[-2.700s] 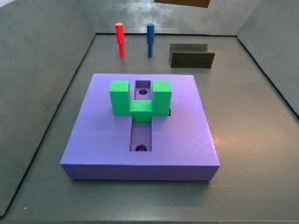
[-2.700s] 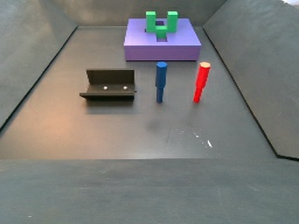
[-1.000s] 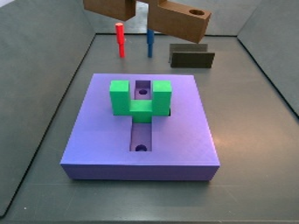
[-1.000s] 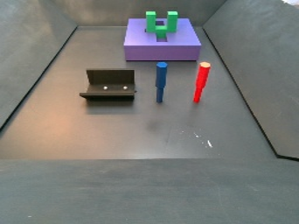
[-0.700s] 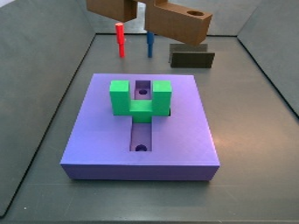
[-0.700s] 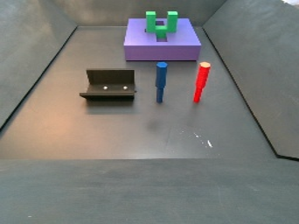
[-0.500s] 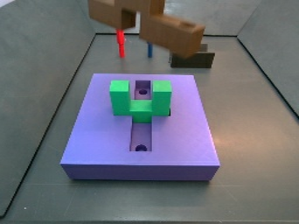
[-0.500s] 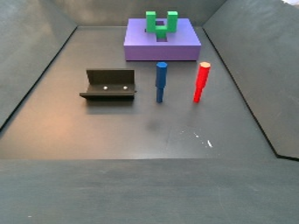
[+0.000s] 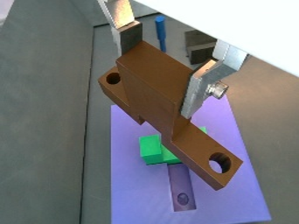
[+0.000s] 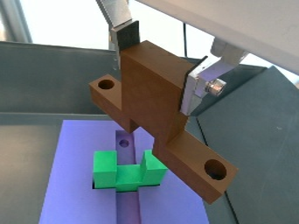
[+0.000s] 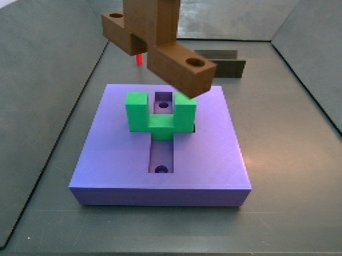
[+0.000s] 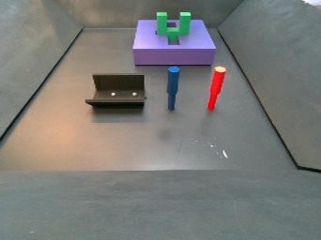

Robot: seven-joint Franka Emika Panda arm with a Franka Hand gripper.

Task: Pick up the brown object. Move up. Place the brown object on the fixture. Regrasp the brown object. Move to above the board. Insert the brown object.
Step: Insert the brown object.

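- Two silver fingers [image 9: 121,35] clamp the brown object [image 9: 163,103] from opposite sides at its thick middle; the gripper [image 9: 166,63] shows in both wrist views [image 10: 159,63].
- Both wrist views look down past the gripper, which hangs above the board [image 10: 70,179].
- One side view shows the brown object [image 11: 158,45] in the air over the board's [image 11: 160,150] far end, tilted, its end with the round hole pointing down toward the green block [image 11: 160,111]; the gripper itself is out of that frame.
- A second round hole shows at the brown object's other end in the wrist views.
- Below it lie the green block [image 9: 156,151] and the slot [image 9: 179,188] with its holes.
- On the counter [image 12: 163,141], well apart from the board [image 12: 175,47], stand the fixture [image 12: 118,92], a blue peg [image 12: 174,87] and a red peg [image 12: 216,87].
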